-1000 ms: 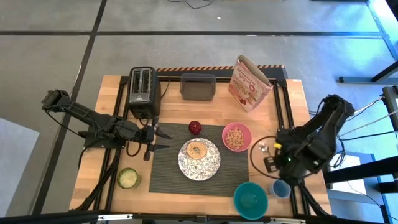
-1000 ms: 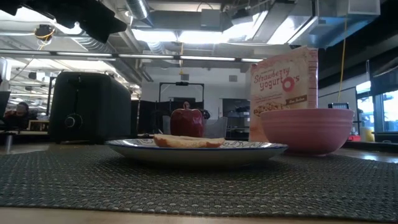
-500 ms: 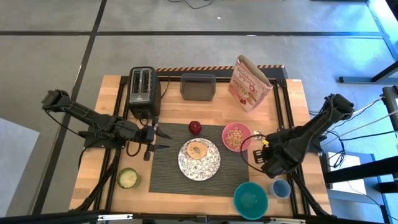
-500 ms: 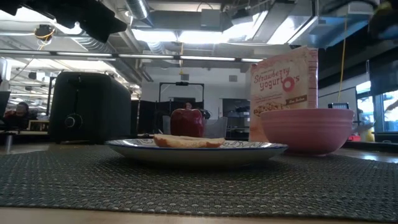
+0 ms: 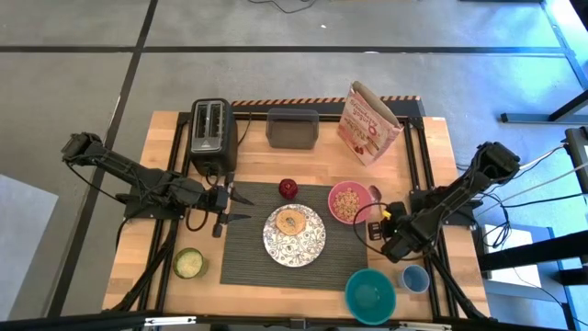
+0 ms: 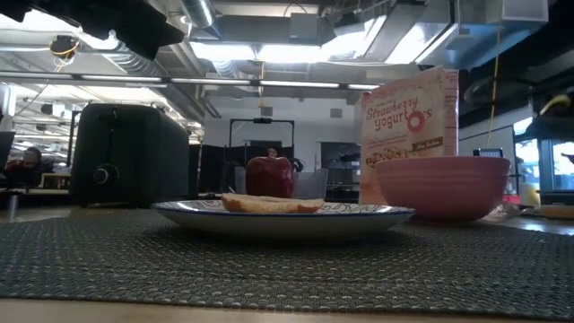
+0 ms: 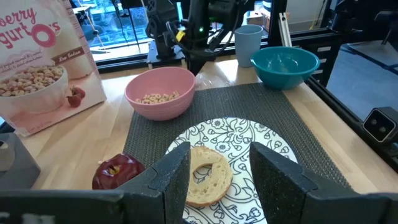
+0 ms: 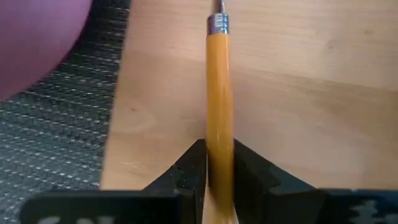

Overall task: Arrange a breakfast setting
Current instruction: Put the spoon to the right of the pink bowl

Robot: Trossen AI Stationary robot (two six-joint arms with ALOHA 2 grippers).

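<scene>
The mat serves as the landmark, lying at the middle of the table. Above its left edge the left gripper waits, its 2 fingers spread apart with nothing between them. Beyond the mat's far-left corner stands the toaster, and near its near-left corner sits a jar. On the mat, the apple rests by the far edge, left of centre. The plate lies at the mat's centre with the bagel on it, slightly toward the far side. The bowl sits on the mat's far-right corner, holding cereal, its rim reaching just past the mat's right edge. Beyond the mat's far edge are a grey box and, further right, a cereal box. Just off the mat's right edge the right gripper is low over the bare wood, its 2 fingers clamped on the yellow handle of the spoon, which points toward the table's far side beside the bowl; its scoop shows just right of the bowl. Off the mat's near-right corner stand a teal bowl and a blue cup.
</scene>
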